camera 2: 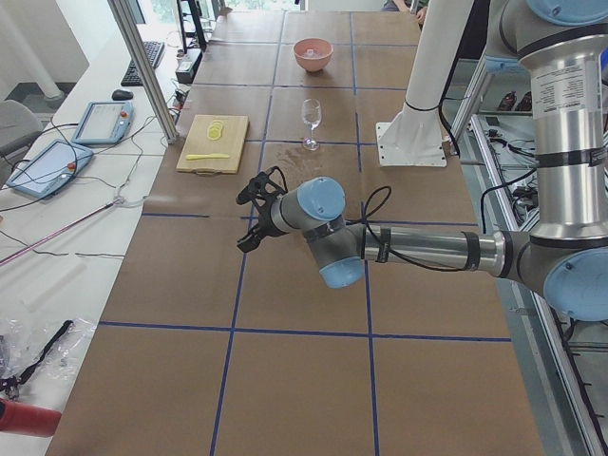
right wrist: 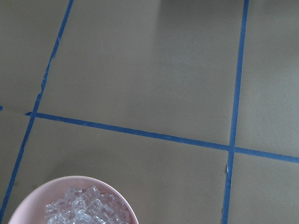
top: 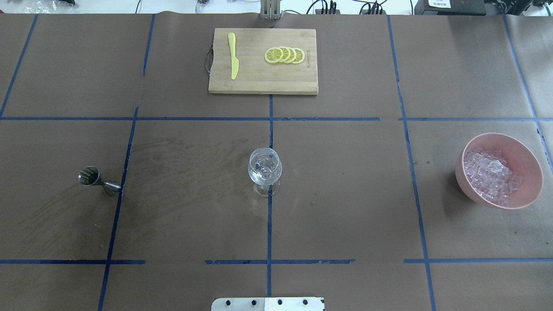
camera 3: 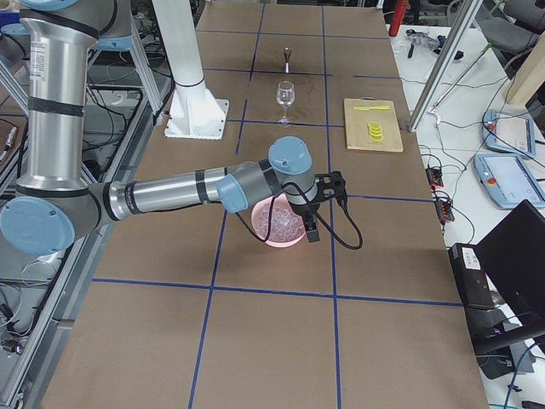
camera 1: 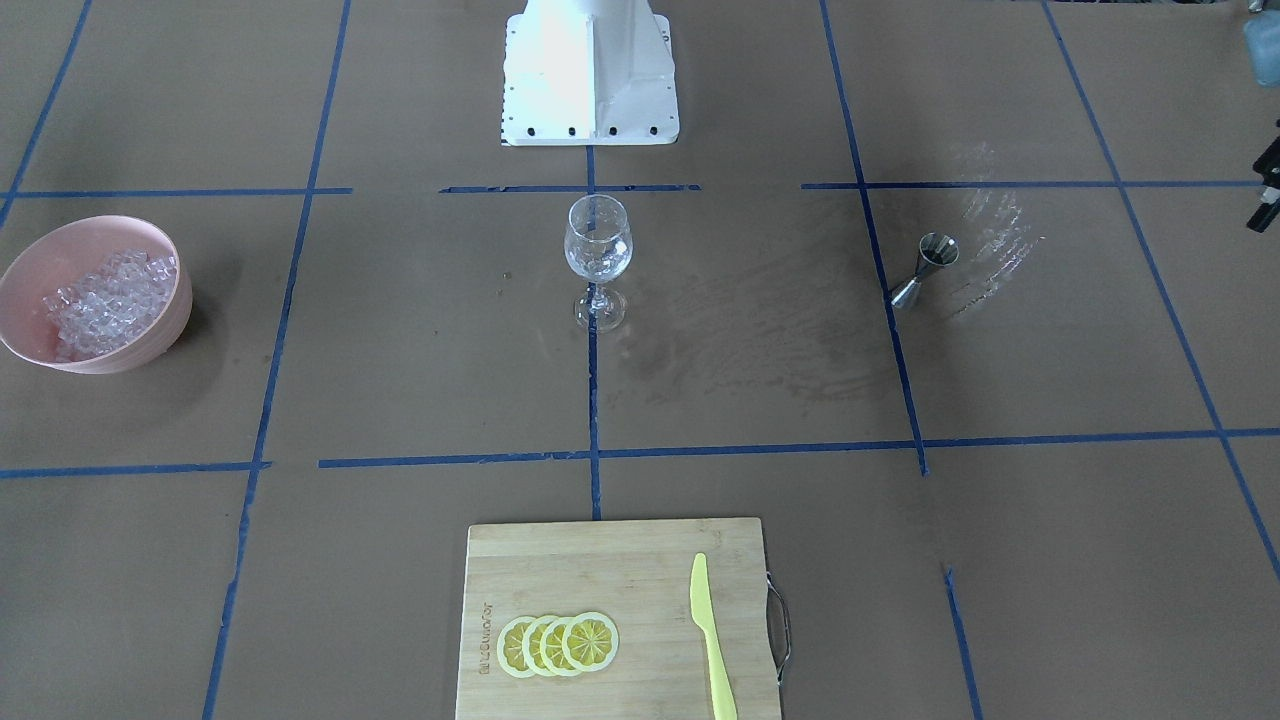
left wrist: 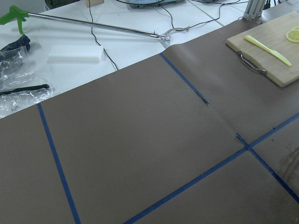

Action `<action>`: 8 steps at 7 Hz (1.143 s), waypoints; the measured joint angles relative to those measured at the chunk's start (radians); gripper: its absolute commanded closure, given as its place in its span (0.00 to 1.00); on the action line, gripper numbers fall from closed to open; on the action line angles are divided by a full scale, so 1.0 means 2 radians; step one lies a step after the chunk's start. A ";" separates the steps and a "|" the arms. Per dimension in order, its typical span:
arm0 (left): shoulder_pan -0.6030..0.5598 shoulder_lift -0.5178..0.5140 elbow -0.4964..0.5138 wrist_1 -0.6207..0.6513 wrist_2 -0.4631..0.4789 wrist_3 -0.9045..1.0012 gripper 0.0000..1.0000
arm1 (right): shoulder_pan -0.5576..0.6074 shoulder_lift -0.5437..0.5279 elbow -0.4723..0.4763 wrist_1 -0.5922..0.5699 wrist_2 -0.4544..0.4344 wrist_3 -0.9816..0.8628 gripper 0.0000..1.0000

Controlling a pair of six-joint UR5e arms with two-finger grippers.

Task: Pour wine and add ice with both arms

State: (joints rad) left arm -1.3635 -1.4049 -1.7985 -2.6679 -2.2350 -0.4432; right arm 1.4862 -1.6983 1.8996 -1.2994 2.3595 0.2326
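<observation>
A wine glass [top: 264, 168] with some ice in it stands at the table's middle; it also shows in the front view [camera 1: 597, 245]. The ice [top: 490, 175] is heaped in a pink bowl [top: 525, 149] on the right, and the right wrist view shows the ice [right wrist: 86, 210] at its bottom edge. A steel jigger [top: 97, 180] stands on the left. My left gripper [camera 2: 255, 211] hovers over the table's left end. My right gripper [camera 3: 326, 207] hangs just beyond the bowl [camera 3: 260, 234]. Both show only in the side views, and they are open. No wine bottle is in view.
A wooden cutting board [top: 259, 80] at the far middle carries lemon slices [top: 285, 55] and a yellow knife [top: 233, 60]. The white pedestal base [camera 1: 590, 75] stands at the robot's side. Blue tape lines cross the brown paper.
</observation>
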 measured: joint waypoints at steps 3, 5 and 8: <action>0.168 0.001 -0.064 -0.012 0.194 -0.143 0.00 | -0.001 -0.001 -0.001 0.002 0.000 0.001 0.00; 0.279 0.004 -0.080 -0.015 0.355 -0.192 0.00 | -0.001 -0.002 -0.001 0.002 0.000 0.001 0.00; 0.428 0.010 -0.080 -0.014 0.573 -0.248 0.00 | -0.001 -0.002 -0.001 0.002 0.000 0.001 0.00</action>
State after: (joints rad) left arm -0.5071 -1.3841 -1.9591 -2.6965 -1.0888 -0.9393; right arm 1.4849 -1.7027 1.8967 -1.2947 2.3594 0.2340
